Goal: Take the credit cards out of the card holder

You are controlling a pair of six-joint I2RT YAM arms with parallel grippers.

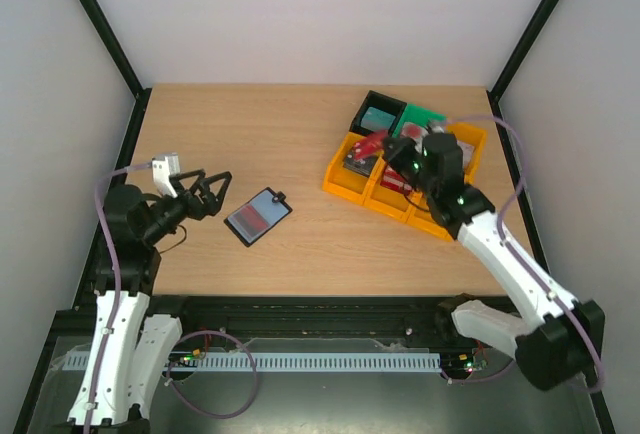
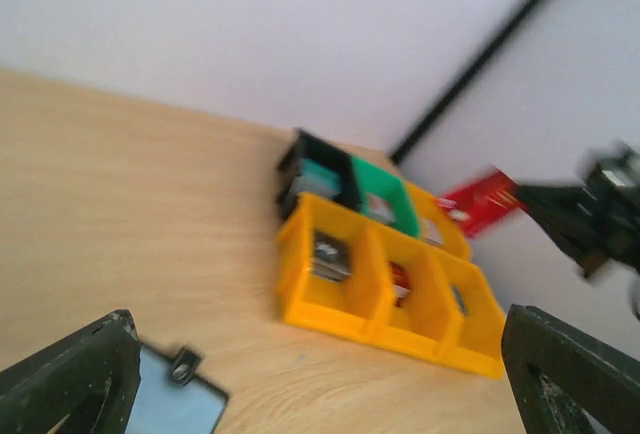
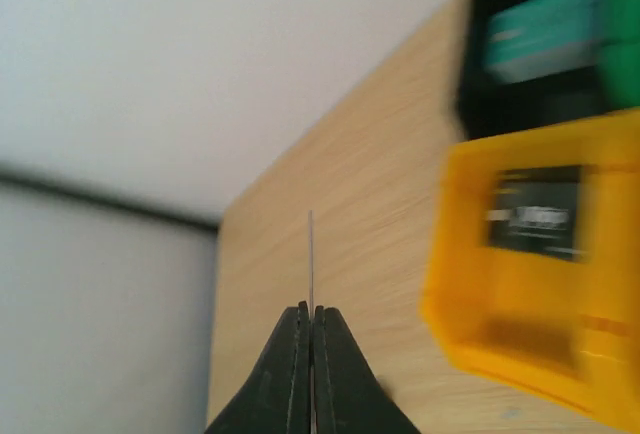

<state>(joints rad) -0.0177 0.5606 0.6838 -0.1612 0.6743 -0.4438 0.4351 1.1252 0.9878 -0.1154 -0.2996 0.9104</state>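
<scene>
Right pincer (image 3: 311,309) pressed together on one red card (image 1: 370,144), edge-on in its wrist view, held above the bins (image 1: 340,182). Six bins in two rows: four yellow, one green, one black. Left pincer (image 1: 218,194) spread wide, holding nothing, just left of the holder (image 1: 258,216). One holder, lying open and flat on the table (image 1: 300,134), well apart from the bins, tab toward them. Its inner face shows a reddish-grey patch; cannot tell if that is a card.
</scene>
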